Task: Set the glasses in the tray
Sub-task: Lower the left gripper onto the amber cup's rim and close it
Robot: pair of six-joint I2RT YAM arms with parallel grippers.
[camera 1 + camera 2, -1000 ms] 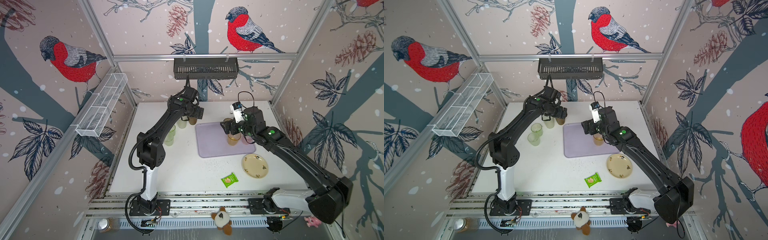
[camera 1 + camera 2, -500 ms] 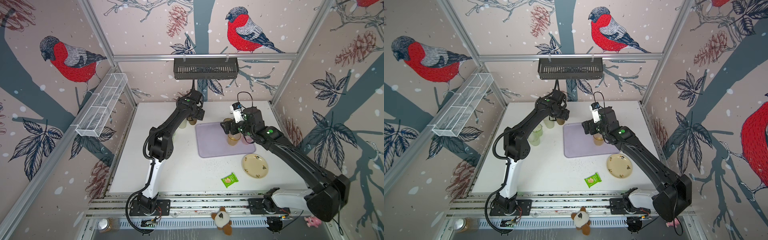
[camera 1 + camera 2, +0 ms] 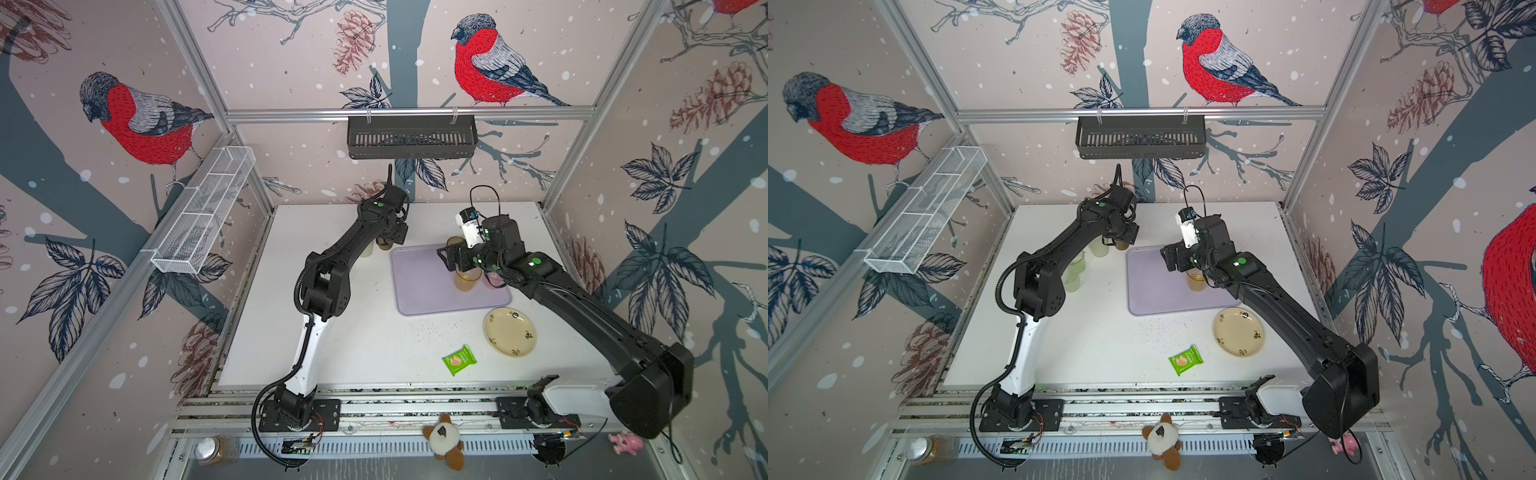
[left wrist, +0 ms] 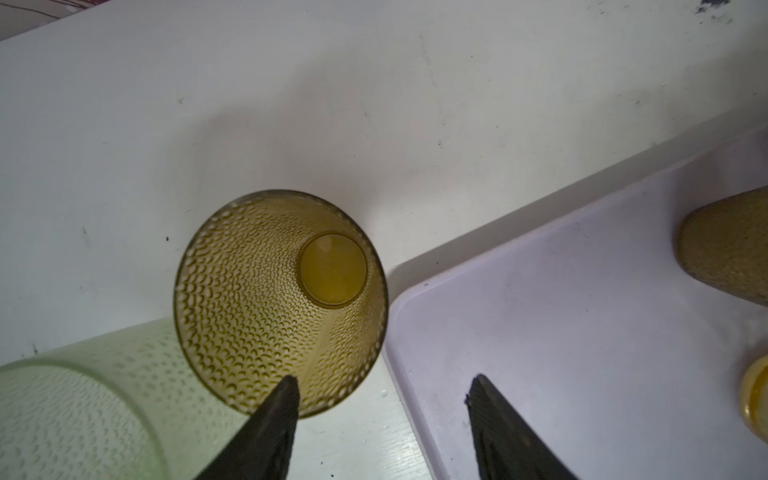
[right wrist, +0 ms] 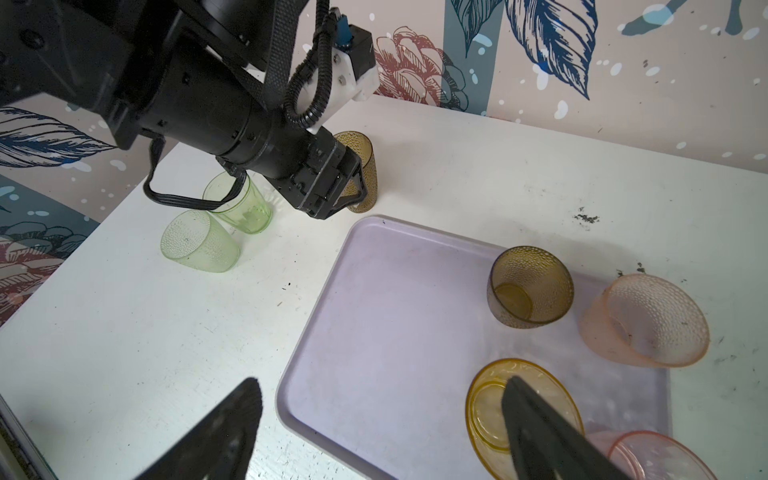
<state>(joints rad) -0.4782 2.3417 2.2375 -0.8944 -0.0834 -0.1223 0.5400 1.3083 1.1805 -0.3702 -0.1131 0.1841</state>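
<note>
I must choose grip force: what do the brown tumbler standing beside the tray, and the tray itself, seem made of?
Brown tumbler: probably translucent plastic, though tinted glass is possible; the wall lets light through and bears small dimples. Tray: likely moulded plastic, matt pale lilac, opaque, with rounded corners and a low rim.

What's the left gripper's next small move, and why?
Probably close the left gripper on the brown tumbler. It stands upright on the table just outside a corner of the tray, not yet in. In the left wrist view one finger overlaps its rim, the other hangs over the tray, jaws apart: nothing clamped. Whether that finger is inside the mouth I cannot tell.
</note>
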